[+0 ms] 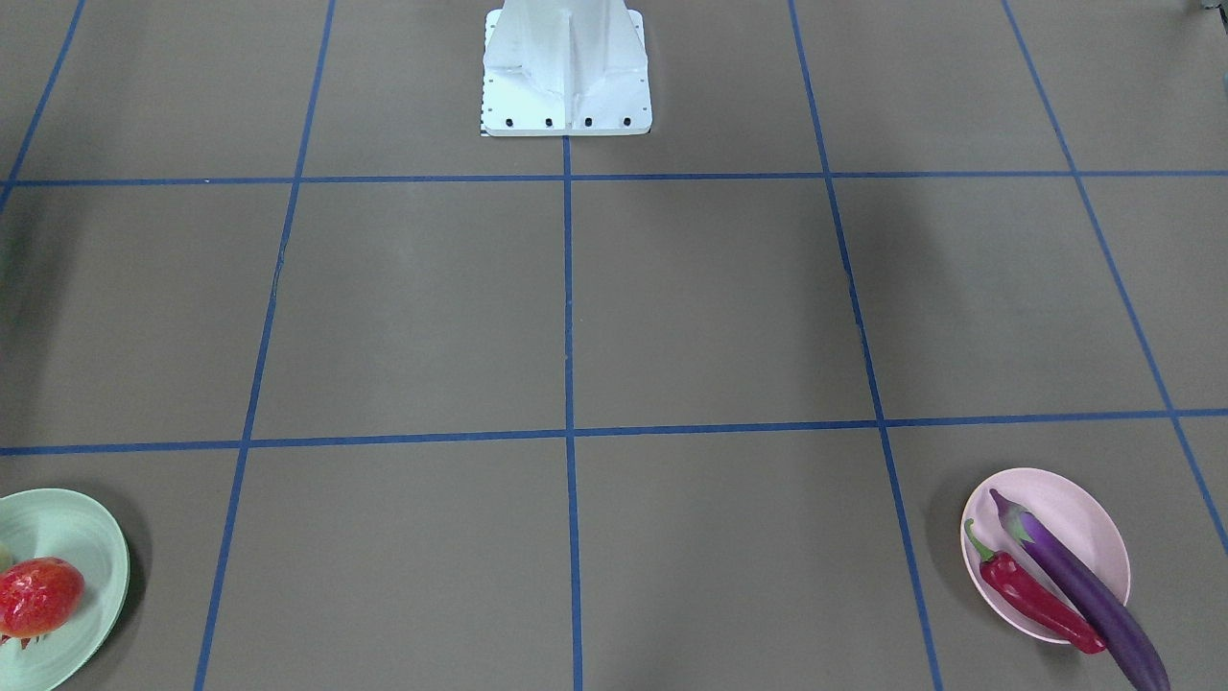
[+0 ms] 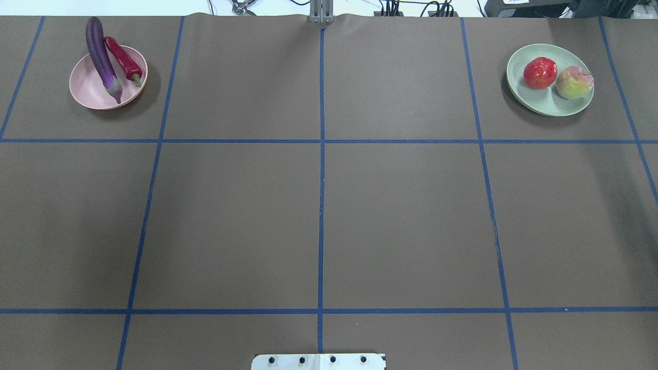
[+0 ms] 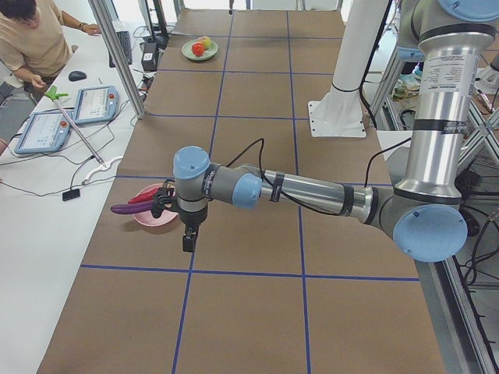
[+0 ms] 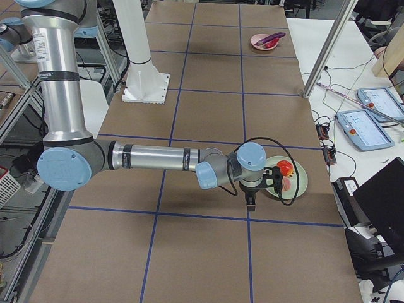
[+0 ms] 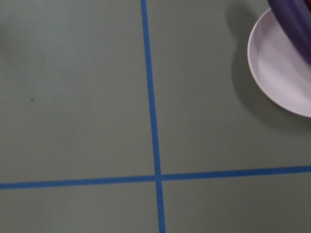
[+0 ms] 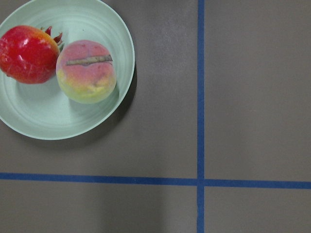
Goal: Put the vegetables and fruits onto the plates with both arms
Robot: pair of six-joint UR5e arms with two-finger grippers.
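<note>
On the pale pink plate [image 2: 90, 90] at the far left lie the purple eggplant [image 2: 100, 56] and the red chili pepper [image 2: 123, 59], both overhanging its rim. The mint green plate [image 2: 545, 100] at the far right holds the pomegranate [image 2: 540, 72] and the peach [image 2: 573, 82] side by side. My left gripper [image 3: 188, 243] hangs beside the pink plate [image 3: 156, 218], pointing down. My right gripper [image 4: 251, 203] hangs beside the green plate [image 4: 300, 183]. Both grippers appear only in the side views, so I cannot tell whether they are open or shut.
The white robot base [image 2: 318, 361] stands at the near table edge. Blue tape lines grid the brown table. Beside the table, a person [image 3: 31, 39] sits at a white bench with teach pendants [image 3: 95, 104], and a metal post [image 3: 117, 54] stands at the table's edge.
</note>
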